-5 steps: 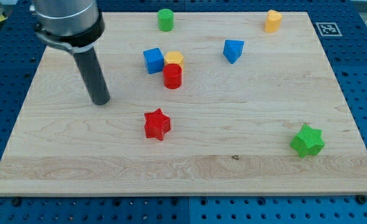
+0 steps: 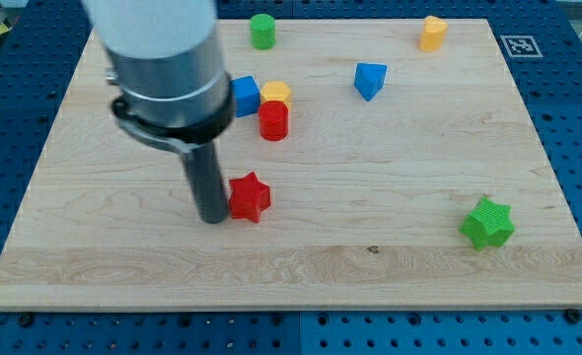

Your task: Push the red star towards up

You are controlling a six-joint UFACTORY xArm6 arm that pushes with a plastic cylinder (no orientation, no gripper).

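Observation:
The red star [image 2: 251,196] lies on the wooden board [image 2: 390,158], a little left of the middle and toward the view's bottom. My tip [image 2: 213,218] stands on the board just left of the star and slightly below it, close to or touching the star's left side. The rod rises up and to the left to the arm's grey body, which hides part of the board behind it.
Above the star a red cylinder [image 2: 273,120], a yellow block [image 2: 277,94] and a blue cube [image 2: 244,96] sit close together. A green cylinder [image 2: 262,31] stands at the top, a yellow block [image 2: 432,33] at top right, a blue block [image 2: 370,79] right of centre, a green star [image 2: 487,222] at lower right.
My tip has moved right and down, from well left of the star to right beside its left side. The star and other blocks have not moved.

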